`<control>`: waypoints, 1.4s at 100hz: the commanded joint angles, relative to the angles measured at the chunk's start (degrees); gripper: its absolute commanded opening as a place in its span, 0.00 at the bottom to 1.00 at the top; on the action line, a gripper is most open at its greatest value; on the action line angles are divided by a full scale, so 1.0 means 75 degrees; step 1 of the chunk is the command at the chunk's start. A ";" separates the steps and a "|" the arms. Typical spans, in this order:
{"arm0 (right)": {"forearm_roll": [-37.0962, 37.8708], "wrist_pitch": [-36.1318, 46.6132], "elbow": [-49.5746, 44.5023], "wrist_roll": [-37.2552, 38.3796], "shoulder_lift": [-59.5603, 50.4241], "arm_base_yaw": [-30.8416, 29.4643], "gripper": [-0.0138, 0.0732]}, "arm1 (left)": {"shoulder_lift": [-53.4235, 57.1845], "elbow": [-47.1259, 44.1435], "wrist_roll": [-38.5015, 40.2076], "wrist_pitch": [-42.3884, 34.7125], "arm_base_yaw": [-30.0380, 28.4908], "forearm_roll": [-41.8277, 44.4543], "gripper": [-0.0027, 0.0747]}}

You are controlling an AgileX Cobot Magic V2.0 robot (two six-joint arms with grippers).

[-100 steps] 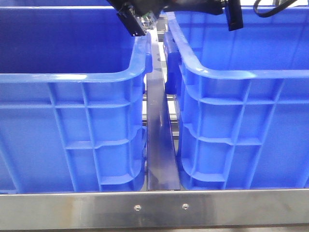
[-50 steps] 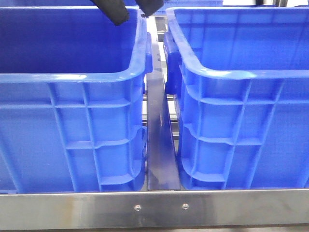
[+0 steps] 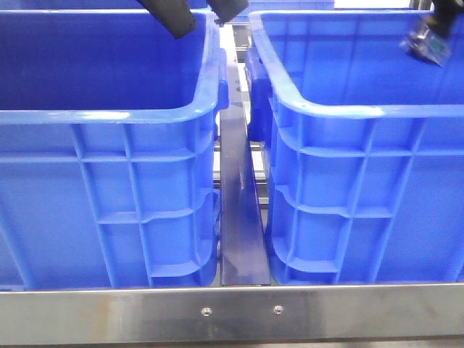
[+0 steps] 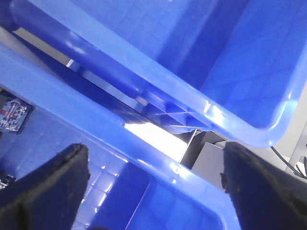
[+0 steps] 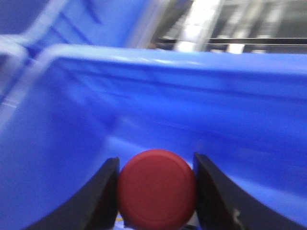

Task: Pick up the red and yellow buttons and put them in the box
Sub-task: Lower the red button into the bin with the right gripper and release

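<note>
The right gripper (image 5: pixel 156 191) is squeezing the red button (image 5: pixel 157 188) between its fingers, over the inside of a blue crate (image 5: pixel 201 115). The left gripper (image 4: pixel 153 191) is hanging open, holding nothing.

Two large deep blue plastic crates with ribbed walls stand side by side: one on the left (image 3: pixel 109 116), one on the right (image 3: pixel 362 116). One red domed push-button (image 5: pixel 157 188) shows. Two black end effectors appear: left (image 3: pixel 199 13), right (image 5: pixel 156 191).

Steel bench frame (image 3: pixel 109 315), two blue crates (image 3: pixel 109 188) (image 3: pixel 362 188) side by side
</note>
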State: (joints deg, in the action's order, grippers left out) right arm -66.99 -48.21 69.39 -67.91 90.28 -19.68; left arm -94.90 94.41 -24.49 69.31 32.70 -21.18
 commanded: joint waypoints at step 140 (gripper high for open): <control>-0.2922 0.1899 0.0249 -0.3988 0.2038 -0.0024 0.27 | 0.0333 0.0246 0.0017 -0.0923 0.0041 -0.0321 0.74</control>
State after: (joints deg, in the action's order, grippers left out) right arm -87.31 -31.92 69.67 -97.27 107.80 -19.68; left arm -94.90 94.41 -24.49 64.79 32.70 -21.30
